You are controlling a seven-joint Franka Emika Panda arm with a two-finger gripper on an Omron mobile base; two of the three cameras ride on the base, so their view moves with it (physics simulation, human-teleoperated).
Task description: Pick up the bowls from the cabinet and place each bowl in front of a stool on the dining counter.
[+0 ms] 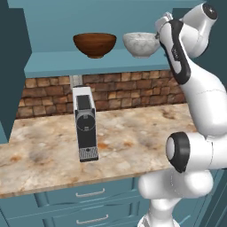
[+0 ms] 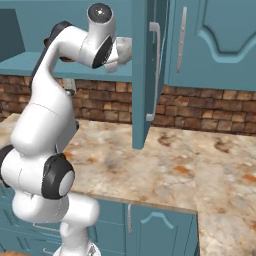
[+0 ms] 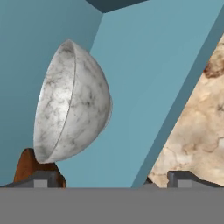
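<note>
I'm in a home kitchen: teal cabinet (image 1: pixel 88 62) at twelve o'clock, brick wall (image 1: pixel 128 91) beneath it, a coffee machine (image 1: pixel 85 128) on the marbled table (image 1: pixel 133 137), drawers (image 1: pixel 88 195) at six o'clock.

Cabinet shelf (image 1: pixel 62 62): flat, teal, above the brick-backed counter.
Wooden bowl (image 1: pixel 95 44): upright on the shelf.
Marbled bowl (image 1: pixel 141 44): just right of the wooden bowl.
Counter (image 1: pixel 128 137): coffee machine (image 1: pixel 85 125) stands on it, below the wooden bowl.
</note>
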